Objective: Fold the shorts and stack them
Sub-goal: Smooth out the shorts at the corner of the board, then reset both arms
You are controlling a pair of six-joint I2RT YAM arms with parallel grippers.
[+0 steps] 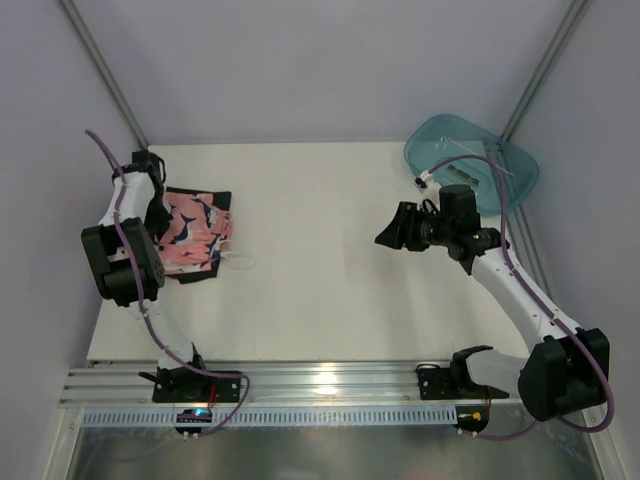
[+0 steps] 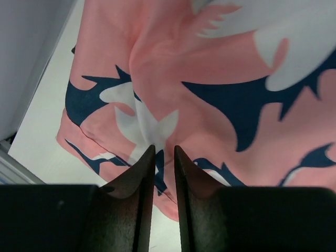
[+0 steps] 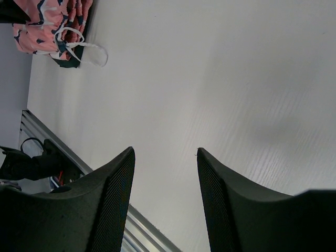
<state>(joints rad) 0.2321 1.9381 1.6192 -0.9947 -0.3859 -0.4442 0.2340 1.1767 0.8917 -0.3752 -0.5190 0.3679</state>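
The salmon pink shorts (image 1: 197, 232) with navy and white shapes lie folded at the table's left side. They rest on the dark navy shorts (image 1: 223, 201), of which only the edges show. My left gripper (image 1: 160, 216) hangs over the pink pair's left part. In the left wrist view its jaws (image 2: 164, 149) stand almost together with nothing between them, just above the pink fabric (image 2: 210, 68). My right gripper (image 1: 393, 235) is open and empty above the bare table, right of centre. Its wrist view (image 3: 164, 152) shows the stack (image 3: 50, 23) far off.
A translucent teal tub (image 1: 470, 160) stands at the back right corner. A white drawstring (image 1: 240, 262) trails from the stack onto the table. Grey walls close the left, back and right sides. A metal rail (image 1: 320, 385) runs along the near edge.
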